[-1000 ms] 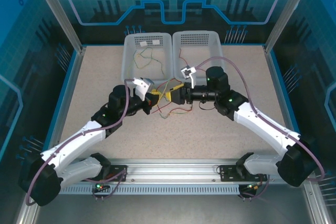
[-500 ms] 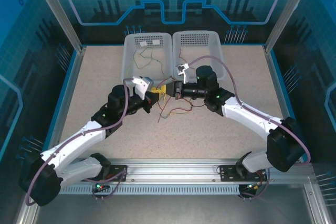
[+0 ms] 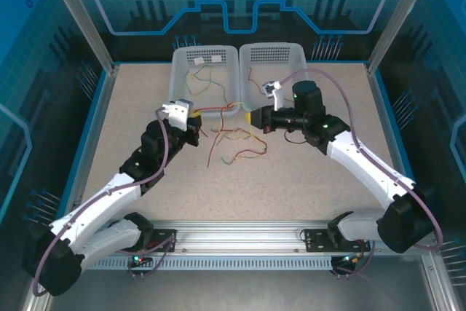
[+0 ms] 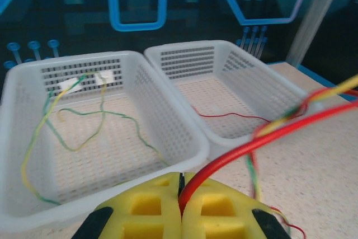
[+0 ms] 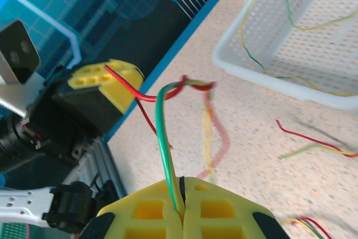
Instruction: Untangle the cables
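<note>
The cables (image 3: 234,140) lie as a loose tangle of red, yellow and green wire on the table between my two grippers. My left gripper (image 3: 197,116) is shut on a red cable (image 4: 263,138), which runs taut from its yellow pads (image 4: 151,205) to the right into the tangle. My right gripper (image 3: 254,118) is shut on a green-and-yellow cable (image 5: 163,132) that rises from its pads (image 5: 224,205) and arcs towards the left gripper (image 5: 104,80). Both grippers hang above the table, just in front of the baskets.
Two white baskets stand at the back. The left basket (image 3: 177,71) holds green and yellow wires (image 4: 67,127). The right basket (image 3: 304,60) holds a thin red wire (image 4: 224,117). Metal posts and blue walls ring the table.
The right gripper closed on the green-and-yellow cable and moved slightly to the right and towards the baskets. The left gripper pulled left and back with the red cable. The tangle is stretched wider between them.
</note>
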